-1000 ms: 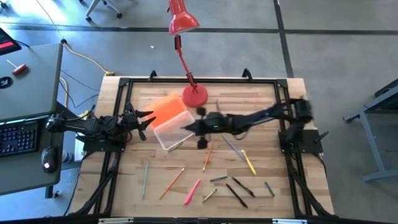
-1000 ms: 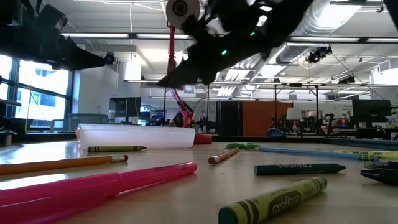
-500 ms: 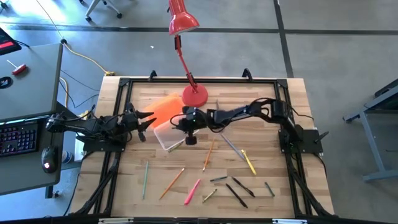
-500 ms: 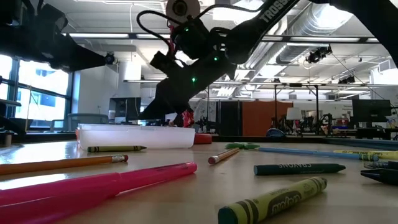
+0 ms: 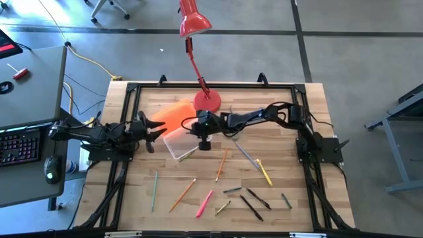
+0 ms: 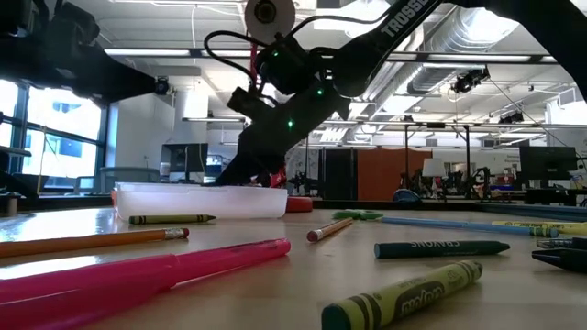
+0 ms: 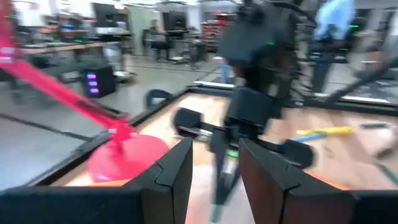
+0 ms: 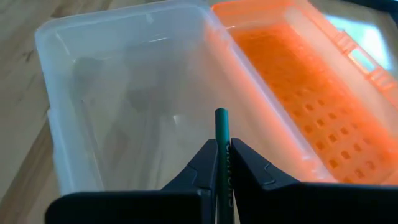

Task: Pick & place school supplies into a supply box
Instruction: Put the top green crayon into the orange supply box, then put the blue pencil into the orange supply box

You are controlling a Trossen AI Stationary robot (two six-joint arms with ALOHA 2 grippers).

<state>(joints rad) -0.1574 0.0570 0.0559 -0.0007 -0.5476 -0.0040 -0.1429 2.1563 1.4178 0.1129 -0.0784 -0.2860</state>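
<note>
Wooden desk [image 5: 284,106] first, since it's the biggest thing here, with a red lamp [image 5: 206,101] standing at about 12 o'clock. Just below the lamp base, around 10 o'clock from the desk's middle, sits the clear box [image 8: 124,99] with its orange lid [image 8: 298,87] flipped open beside it.

The right gripper [image 8: 222,163] is hovering right over the box, jaws clamped on a thin dark green pencil [image 8: 221,134] that sticks out past the tips toward the empty box floor. The left gripper [image 7: 214,168] waits near the box at 9 o'clock, jaws apart and holding nothing.

Everything else is scattered over the lower half of the desk, roughly 4 to 8 o'clock: a pink marker [image 5: 204,203], an orange pencil [image 5: 183,194], a yellow one [image 5: 264,172], a few black pens [image 5: 251,207].

My take on doing this bit well: the pencil looks lined up with the box's long side, so I'd keep it that way, drop a touch lower so it doesn't bounce, and stay on the clear side rather than drifting over the lid. Then let go and lift straight up, so the tips don't catch the rim.
</note>
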